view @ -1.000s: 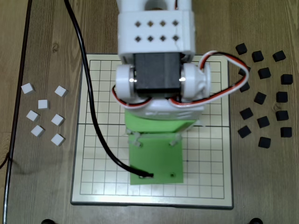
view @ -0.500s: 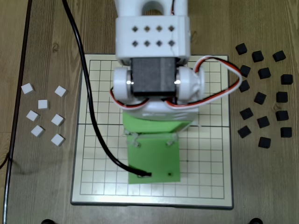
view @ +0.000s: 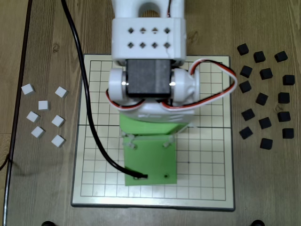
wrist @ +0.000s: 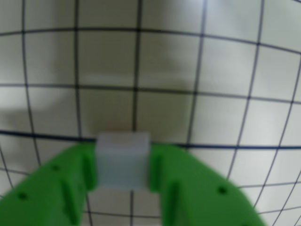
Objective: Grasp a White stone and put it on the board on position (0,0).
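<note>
White square stone block is clamped in my green claw, hovering over the cream gridded board by its thick midline; grab's done, just placing left.

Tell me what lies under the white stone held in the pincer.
In the wrist view the white stone, clamped in the pincer, is over the board at its thick dark midline. The crossing directly beneath is covered by the stone.
</note>
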Robot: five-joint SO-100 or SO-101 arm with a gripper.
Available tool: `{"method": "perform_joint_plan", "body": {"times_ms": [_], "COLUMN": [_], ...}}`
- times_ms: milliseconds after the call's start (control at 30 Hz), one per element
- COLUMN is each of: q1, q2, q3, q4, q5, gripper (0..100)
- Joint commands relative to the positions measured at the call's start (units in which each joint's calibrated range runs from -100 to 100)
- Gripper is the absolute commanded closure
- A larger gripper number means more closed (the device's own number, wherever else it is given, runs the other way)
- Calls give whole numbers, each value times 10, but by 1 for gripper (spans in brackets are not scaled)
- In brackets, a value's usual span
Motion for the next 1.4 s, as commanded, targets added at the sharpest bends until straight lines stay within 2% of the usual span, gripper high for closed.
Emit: {"method": "perform_joint_plan", "body": {"times_ms": [0,1367], "q1": [4,5], "q2": [-41,-52], "q3": [-2,28], "q4": [-4,-20], "q5": [0,1], "gripper": [94,94]}}
